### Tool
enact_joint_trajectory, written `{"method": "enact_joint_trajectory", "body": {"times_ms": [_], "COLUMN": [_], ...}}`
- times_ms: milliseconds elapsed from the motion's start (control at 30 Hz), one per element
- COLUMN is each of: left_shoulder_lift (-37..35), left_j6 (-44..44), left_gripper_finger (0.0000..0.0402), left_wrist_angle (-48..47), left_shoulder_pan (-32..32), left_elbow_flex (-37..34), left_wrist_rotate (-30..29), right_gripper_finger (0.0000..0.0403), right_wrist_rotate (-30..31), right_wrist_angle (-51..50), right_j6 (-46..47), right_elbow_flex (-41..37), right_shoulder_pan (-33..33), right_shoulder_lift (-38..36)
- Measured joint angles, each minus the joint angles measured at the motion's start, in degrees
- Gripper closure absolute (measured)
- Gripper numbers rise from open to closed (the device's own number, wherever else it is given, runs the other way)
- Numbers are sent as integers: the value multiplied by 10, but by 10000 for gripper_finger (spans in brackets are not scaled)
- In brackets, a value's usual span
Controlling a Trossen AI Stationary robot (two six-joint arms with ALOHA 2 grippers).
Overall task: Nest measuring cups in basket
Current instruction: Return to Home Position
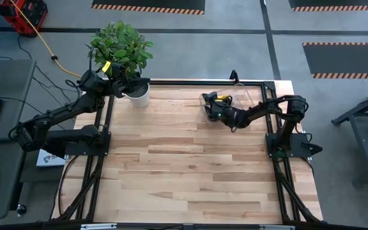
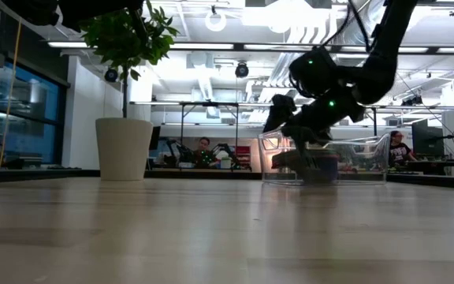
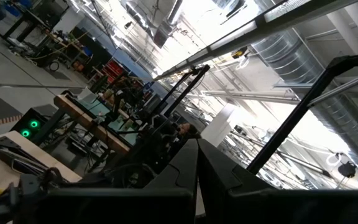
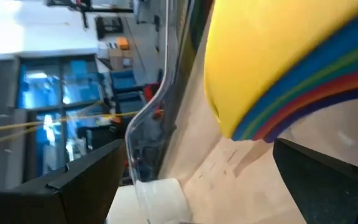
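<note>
The clear basket (image 1: 246,96) stands on the table's far right part, also in the low view (image 2: 365,162). Inside it lies a nested stack of measuring cups (image 4: 278,81), with a yellow bowl and blue, green, orange and red rims; its yellow shows from above (image 1: 222,98). My right gripper (image 1: 208,103) reaches into the basket, slanting down from the right, with its fingers wide open (image 4: 197,186) beside the stack. My left gripper (image 1: 144,82) is shut on nothing, raised over the table's far left edge by the plant. My right gripper has one finger (image 4: 328,180) close beneath the stack's coloured rims (image 4: 272,127). Whether it touches them I cannot tell; the other finger (image 4: 61,180) stands well apart from the cups.
A white plant pot (image 1: 137,97) with a leafy plant (image 1: 121,45) stands at the far left of the table (image 1: 190,172), under my left gripper. The basket's clear wall (image 4: 151,124) rises between my right gripper's fingers.
</note>
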Motion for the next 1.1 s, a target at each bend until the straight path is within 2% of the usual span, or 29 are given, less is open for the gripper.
{"method": "enact_joint_trajectory", "body": {"times_ms": [200,300,433,600,800,967,1100], "left_shoulder_lift": [0,0,0,0,0,0,0], "left_j6": [0,0,0,0,0,2,6], "left_gripper_finger": [401,402,401,402,402,401,402], "left_wrist_angle": [0,0,0,0,0,-1,-1], "left_shoulder_pan": [0,0,0,0,0,0,0], "left_elbow_flex": [0,0,0,0,0,0,0], "left_wrist_rotate": [0,0,0,0,0,0,0], "right_gripper_finger": [4,4,4,4,4,4,4], "right_wrist_rotate": [-28,-48,-45,-42,-46,-70,-118], "right_wrist_angle": [-84,-94,-97,-128,-256,-291,-291], "right_j6": [-4,-6,-4,-32,-38,-50,-58], "right_elbow_flex": [39,40,39,39,39,39,39], "right_shoulder_pan": [-7,-10,-9,-12,-14,-14,-17], "right_shoulder_lift": [0,0,-3,-43,-113,-139,-141]}}
